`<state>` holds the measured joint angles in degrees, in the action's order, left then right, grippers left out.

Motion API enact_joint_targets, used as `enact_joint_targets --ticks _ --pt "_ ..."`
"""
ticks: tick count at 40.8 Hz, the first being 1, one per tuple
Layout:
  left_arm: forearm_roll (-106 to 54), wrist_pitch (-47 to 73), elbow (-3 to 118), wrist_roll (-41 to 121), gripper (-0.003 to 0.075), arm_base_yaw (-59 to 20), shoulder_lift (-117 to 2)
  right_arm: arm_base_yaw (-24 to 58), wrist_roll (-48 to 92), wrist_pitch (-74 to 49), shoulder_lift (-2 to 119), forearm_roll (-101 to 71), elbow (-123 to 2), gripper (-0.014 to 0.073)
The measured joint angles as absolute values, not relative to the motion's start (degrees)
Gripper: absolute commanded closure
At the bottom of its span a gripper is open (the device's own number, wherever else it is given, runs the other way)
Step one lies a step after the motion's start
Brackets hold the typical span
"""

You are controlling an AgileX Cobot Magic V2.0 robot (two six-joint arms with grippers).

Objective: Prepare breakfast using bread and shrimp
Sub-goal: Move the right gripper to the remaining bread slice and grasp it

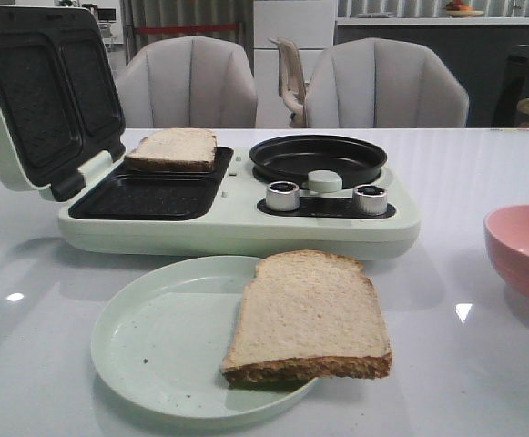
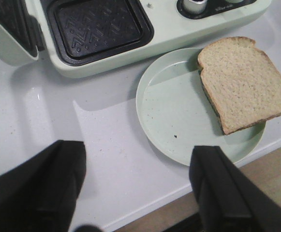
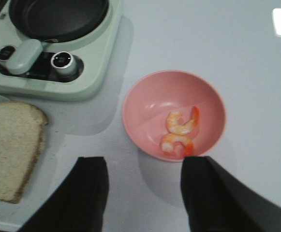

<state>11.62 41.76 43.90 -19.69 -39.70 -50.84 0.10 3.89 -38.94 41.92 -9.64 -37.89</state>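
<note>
One bread slice (image 1: 308, 317) lies on the pale green plate (image 1: 155, 346), overhanging its right rim; it also shows in the left wrist view (image 2: 244, 81) and the right wrist view (image 3: 9, 150). A second bread slice (image 1: 175, 149) rests on the rear sandwich plate of the breakfast maker (image 1: 246, 218). Two shrimp (image 3: 180, 133) lie in the pink bowl (image 3: 174, 113). My left gripper (image 2: 138, 181) is open and empty above the table's front edge, beside the plate (image 2: 179, 116). My right gripper (image 3: 145, 186) is open and empty, just short of the bowl. Neither arm shows in the front view.
The breakfast maker's lid (image 1: 36, 91) stands open at the left. Its round black pan (image 1: 317, 159) and two knobs (image 1: 282, 195) are on the right side. The pink bowl (image 1: 523, 250) sits at the right edge. Grey chairs (image 1: 382, 86) stand behind the table.
</note>
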Motion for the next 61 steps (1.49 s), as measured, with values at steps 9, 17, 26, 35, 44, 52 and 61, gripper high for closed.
enact_joint_targets --ticks 9,17,26,35,44,52,61 --pt "11.6 40.6 43.9 -19.7 0.0211 -39.7 -50.8 0.1 9.0 -45.4 51.6 -26.8 -37.9 0.0130" --pt "11.6 40.6 43.9 -19.7 0.0211 -39.7 -50.8 0.2 21.9 -49.5 64.9 -43.1 -37.9 0.0130" --pt "11.6 40.6 43.9 -19.7 0.0211 -39.7 -50.8 0.8 35.0 -48.8 78.4 -58.4 -37.9 0.0130" --pt "11.6 40.6 43.9 -19.7 0.0211 -39.7 -50.8 7.2 40.8 -42.1 87.4 -64.5 -38.0 0.0130" --pt "11.6 40.5 43.9 -19.7 0.0211 -39.7 -50.8 12.4 41.1 -35.8 92.4 -67.6 -39.4 0.0130" --pt "11.6 40.4 43.9 -19.7 0.0211 -39.7 -50.8 12.7 41.1 -34.3 95.5 -68.1 -41.6 0.0130" --pt "11.6 40.2 43.9 -19.7 0.0211 -39.7 -50.8 12.7 41.2 -33.2 97.9 -68.7 -42.4 0.0130"
